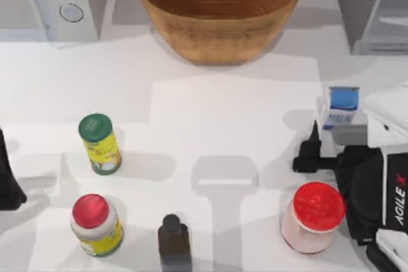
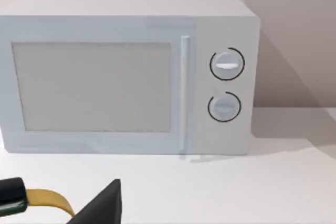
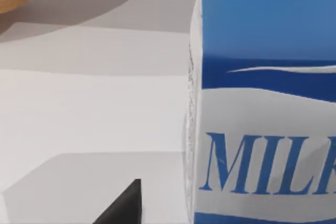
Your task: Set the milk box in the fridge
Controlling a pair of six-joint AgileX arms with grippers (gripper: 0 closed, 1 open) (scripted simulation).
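The milk box (image 1: 344,107), a small white carton with a blue top, stands upright at the table's right side. The right wrist view shows it close up, with blue "MILK" lettering (image 3: 262,129). My right gripper (image 1: 343,130) is open just in front of the carton. One black finger (image 1: 312,144) lies to the carton's left, and that finger's tip (image 3: 123,205) stands apart from the carton's side. The fridge (image 1: 376,4), grey with a pale glassy panel, stands at the back right. My left gripper (image 1: 6,183) is parked at the table's left edge, open.
A wicker basket (image 1: 220,11) sits at the back centre and a white microwave (image 1: 51,1) at the back left. A red-lidded pinkish jar (image 1: 312,218) stands close by my right arm. A green-lidded jar (image 1: 99,144), a red-lidded yellow jar (image 1: 95,224) and a dark bottle (image 1: 173,243) stand front left.
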